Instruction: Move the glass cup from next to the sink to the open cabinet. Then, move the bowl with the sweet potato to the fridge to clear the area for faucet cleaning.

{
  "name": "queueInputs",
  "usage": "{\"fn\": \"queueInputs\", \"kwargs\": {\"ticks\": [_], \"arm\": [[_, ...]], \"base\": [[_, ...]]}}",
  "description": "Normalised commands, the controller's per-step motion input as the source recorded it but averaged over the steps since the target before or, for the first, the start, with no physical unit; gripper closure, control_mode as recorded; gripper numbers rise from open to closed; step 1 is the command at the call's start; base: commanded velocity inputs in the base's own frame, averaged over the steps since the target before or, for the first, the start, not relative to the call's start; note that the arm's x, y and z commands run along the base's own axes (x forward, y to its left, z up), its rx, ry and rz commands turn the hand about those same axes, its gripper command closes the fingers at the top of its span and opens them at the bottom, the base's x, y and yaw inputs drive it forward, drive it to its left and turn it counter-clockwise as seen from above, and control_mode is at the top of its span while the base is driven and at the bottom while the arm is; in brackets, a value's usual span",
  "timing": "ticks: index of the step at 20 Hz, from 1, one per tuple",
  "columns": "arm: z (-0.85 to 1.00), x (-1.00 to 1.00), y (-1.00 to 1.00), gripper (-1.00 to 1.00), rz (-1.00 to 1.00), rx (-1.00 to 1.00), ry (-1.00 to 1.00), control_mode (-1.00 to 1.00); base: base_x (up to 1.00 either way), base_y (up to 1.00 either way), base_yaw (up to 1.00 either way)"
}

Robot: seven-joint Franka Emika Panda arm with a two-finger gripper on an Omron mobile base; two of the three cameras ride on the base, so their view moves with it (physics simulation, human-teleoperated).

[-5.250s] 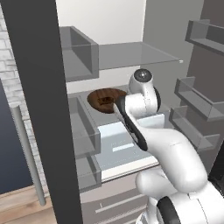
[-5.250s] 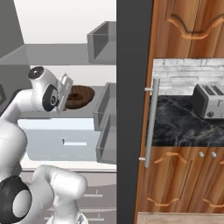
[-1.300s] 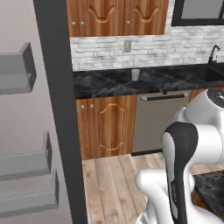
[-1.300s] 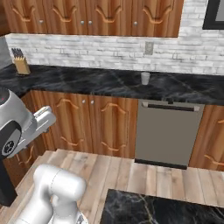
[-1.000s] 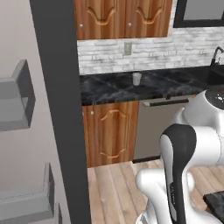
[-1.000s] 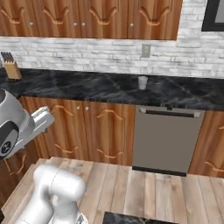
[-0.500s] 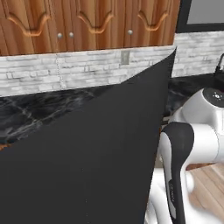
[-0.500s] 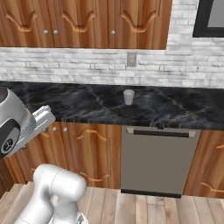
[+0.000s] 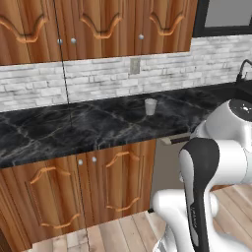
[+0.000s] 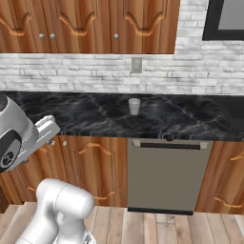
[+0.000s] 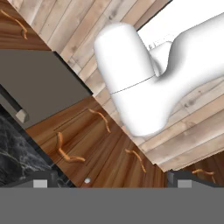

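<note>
The glass cup [image 9: 150, 106] [image 10: 134, 106] stands upright on the black marble counter [image 9: 88, 125] [image 10: 86, 116], near the brick back wall and below a wall outlet. The top bend of the dark faucet [image 9: 243, 68] shows at the right edge of the left base view. My gripper [image 11: 112, 183] points down at the floor and the lower cabinet fronts, well short of the counter. Its fingertips [image 11: 40, 183] stand wide apart, open, with nothing between them. The open cabinet, the bowl, the sweet potato and the fridge are out of view.
A grey dishwasher front [image 10: 167, 174] [image 11: 35, 83] sits under the counter below the cup. Lower cabinets with curved handles [image 9: 118, 182] [image 10: 90, 167] flank it. Shut wooden wall cabinets [image 10: 95, 24] hang above, with a dark-framed window [image 10: 228, 19] at the upper right. Wooden floor [image 10: 167, 228] lies before the cabinets.
Both base views have shifted as the camera moved: the cup and more of the counter now show in the left one, and the dark panel that blocked the left base view is gone. The gripper stays open.
</note>
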Motion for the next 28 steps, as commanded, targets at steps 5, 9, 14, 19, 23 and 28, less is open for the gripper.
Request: {"fn": "queueInputs", "kwargs": {"ticks": [5,9,14,19,23,28], "arm": [[0.00,0.00,0.00,-1.00,0.00,0.00,0.00,1.00],[0.00,0.00,0.00,-1.00,0.00,0.00,0.00,1.00],[0.00,0.00,0.00,-1.00,0.00,0.00,0.00,1.00],[0.00,0.00,0.00,-1.00,0.00,0.00,0.00,1.00],[-0.03,0.24,-0.23,-1.00,0.16,0.09,0.05,-1.00],[-0.31,0.92,-0.20,-1.00,0.44,0.29,0.30,-1.00]], "base": [[1.00,-0.13,0.00],[0.64,-0.52,-0.20],[0.72,-0.91,-0.21],[1.00,-0.52,0.00],[0.32,-0.19,0.05],[0.00,0.00,0.00]]}}
